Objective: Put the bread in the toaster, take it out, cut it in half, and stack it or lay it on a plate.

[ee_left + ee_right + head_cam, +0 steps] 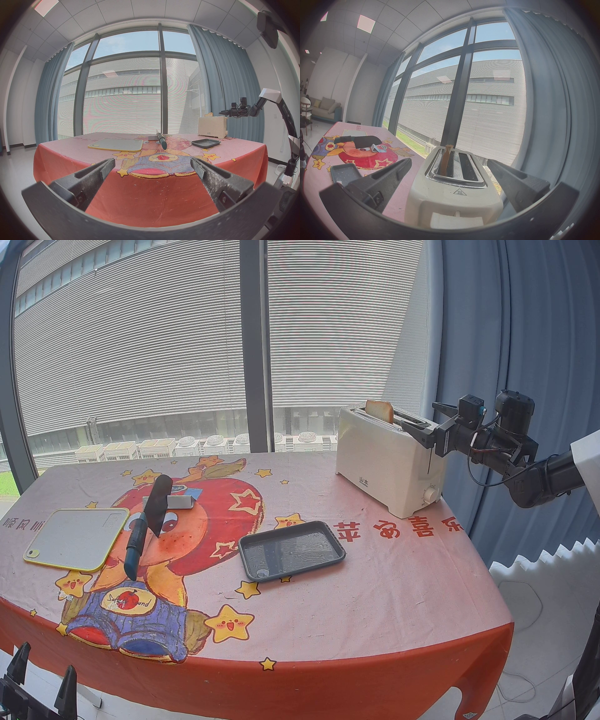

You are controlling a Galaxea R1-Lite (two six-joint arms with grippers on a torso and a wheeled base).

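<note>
Table (pixel 400 609): stands against the window, covered to its edges by a pink and red cloth (pixel 350 687) printed with a cartoon apple figure and stars.
Cutting board (pixel 78 538): pale with a yellow rim, flat at the left side.
Knife (pixel 145 522): just beside the board, dark blade towards the window, teal handle towards the front.
Block (pixel 179 501): small and grey, by the blade.
Tray (pixel 290 550): dark, shallow, near the middle.
Toaster (pixel 384 462): cream, at the far right corner.

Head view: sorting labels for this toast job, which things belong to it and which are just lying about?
Job: bread slice, toaster, knife, cutting board, dark tray, right claw.
Lying about: small grey block by the knife, cartoon tablecloth.
</note>
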